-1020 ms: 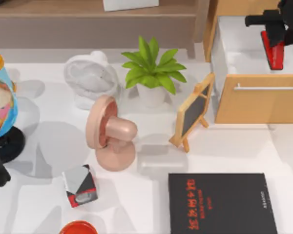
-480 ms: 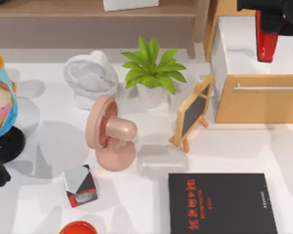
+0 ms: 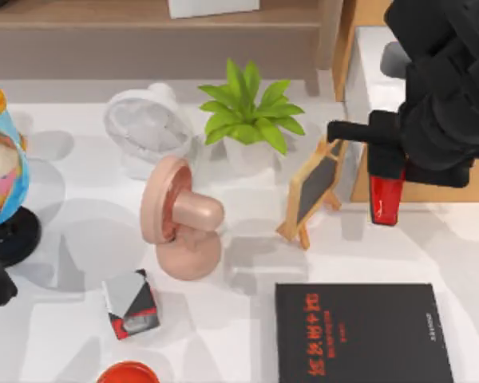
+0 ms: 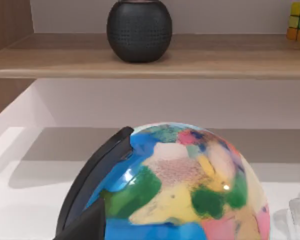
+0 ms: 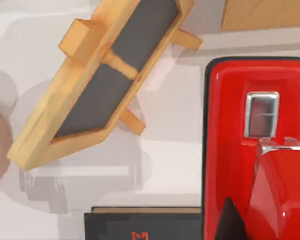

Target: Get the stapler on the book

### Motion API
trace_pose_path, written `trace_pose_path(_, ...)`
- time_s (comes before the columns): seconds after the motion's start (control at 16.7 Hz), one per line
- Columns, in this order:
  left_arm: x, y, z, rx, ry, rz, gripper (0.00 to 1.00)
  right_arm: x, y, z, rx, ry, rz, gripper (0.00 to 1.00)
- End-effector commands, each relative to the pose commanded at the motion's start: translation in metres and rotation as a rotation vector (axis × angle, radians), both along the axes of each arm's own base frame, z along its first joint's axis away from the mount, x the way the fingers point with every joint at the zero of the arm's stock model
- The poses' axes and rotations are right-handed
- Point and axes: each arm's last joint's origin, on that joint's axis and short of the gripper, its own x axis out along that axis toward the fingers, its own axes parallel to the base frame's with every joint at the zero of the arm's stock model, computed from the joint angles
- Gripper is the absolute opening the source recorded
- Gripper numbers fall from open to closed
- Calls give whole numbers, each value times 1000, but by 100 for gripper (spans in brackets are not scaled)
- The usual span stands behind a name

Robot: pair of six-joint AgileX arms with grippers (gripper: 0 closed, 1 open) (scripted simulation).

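The right gripper (image 3: 385, 171) is clamping the red stapler (image 3: 385, 199), its jaws closed tight on the upper part so the stapler is hanging lengthwise below them, pointing toward the near edge of the table. The right arm is reaching in from the upper right of the top view, its dark bulk hanging over the wooden cabinet (image 3: 463, 183), with the gripper held above the table just to the right of the small wooden chalkboard (image 3: 313, 187). In the right wrist view the stapler (image 5: 250, 150) is looming large and glossy, with the chalkboard (image 5: 105, 80) tilting on its legs beside it and the top edge of the black book (image 5: 145, 227) showing beneath. The book (image 3: 361, 333) is lying flat near the front of the table, well apart from the stapler and below it in the top view. The left arm is sitting parked at the far left edge, next to the colourful globe (image 3: 0, 163), and I cannot tell how its jaws are standing.
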Motion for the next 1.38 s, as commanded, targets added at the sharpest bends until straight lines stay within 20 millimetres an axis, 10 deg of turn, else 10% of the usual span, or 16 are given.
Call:
trace_pose_path(0.48, 0, 0, 0, 0, 0, 0, 100, -61, 34, -72, -135, 239, 59, 0)
trace_pose_path(1.38, 0, 0, 0, 0, 0, 0, 100, -62, 36, -106, -146, 251, 65, 0)
